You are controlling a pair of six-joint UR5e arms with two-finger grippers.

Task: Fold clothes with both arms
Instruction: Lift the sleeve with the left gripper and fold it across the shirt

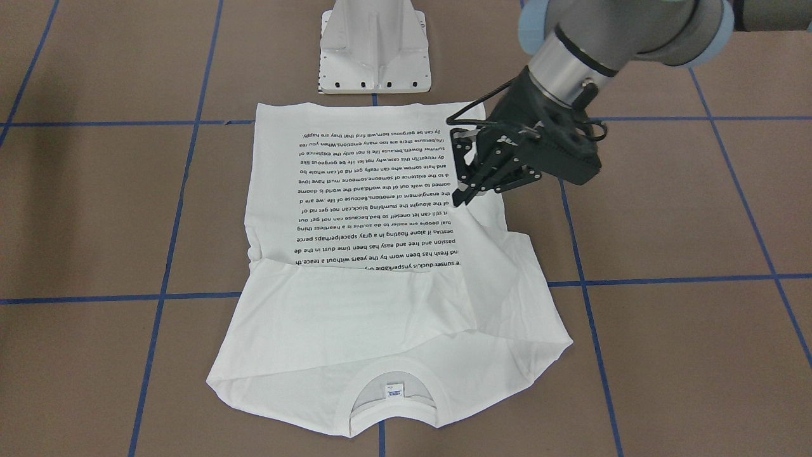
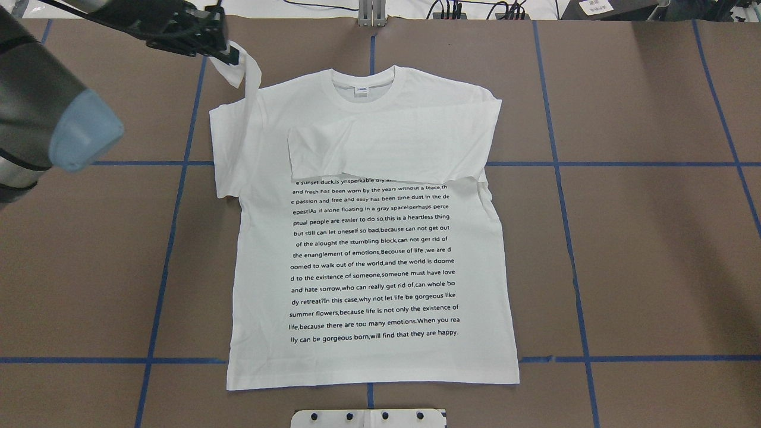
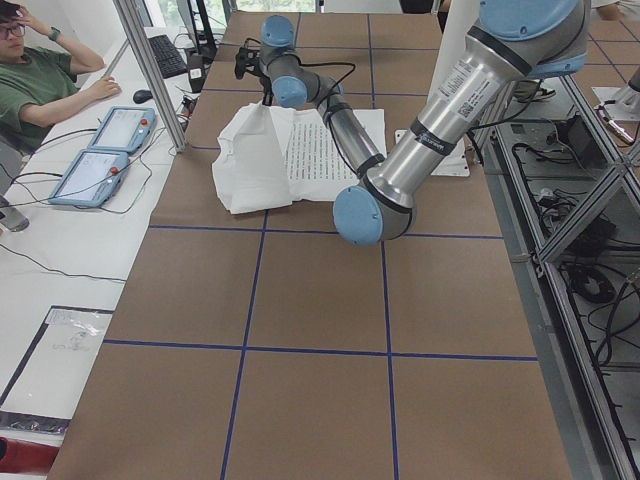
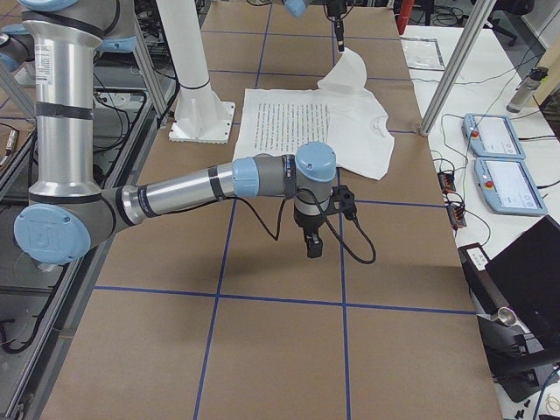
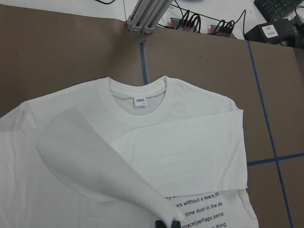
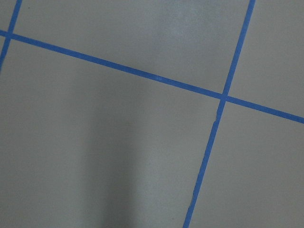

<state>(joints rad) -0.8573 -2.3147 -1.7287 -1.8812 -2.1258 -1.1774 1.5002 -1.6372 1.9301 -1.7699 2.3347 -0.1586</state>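
Observation:
The white T-shirt [image 2: 368,267] lies flat on the brown table, printed text up, neck label at the far end. One sleeve [image 2: 380,151] is folded across the chest. My left gripper [image 2: 229,54] is shut on the other sleeve [image 2: 247,71] and holds it lifted above the shirt's shoulder. In the front view it [image 1: 462,197] pinches the sleeve's end [image 1: 488,254]. In the left wrist view the sleeve [image 5: 95,152] hangs from the fingertips [image 5: 161,223]. My right gripper [image 4: 312,248] shows only in the right side view, pointing down over bare table away from the shirt; I cannot tell if it is open.
The white pedestal base [image 1: 374,51] stands at the shirt's hem end. Blue tape lines [image 2: 571,249] grid the table. An operator [image 3: 40,80] sits beside the table with teach pendants [image 3: 100,150]. An aluminium post [image 4: 451,66] stands at the far table edge.

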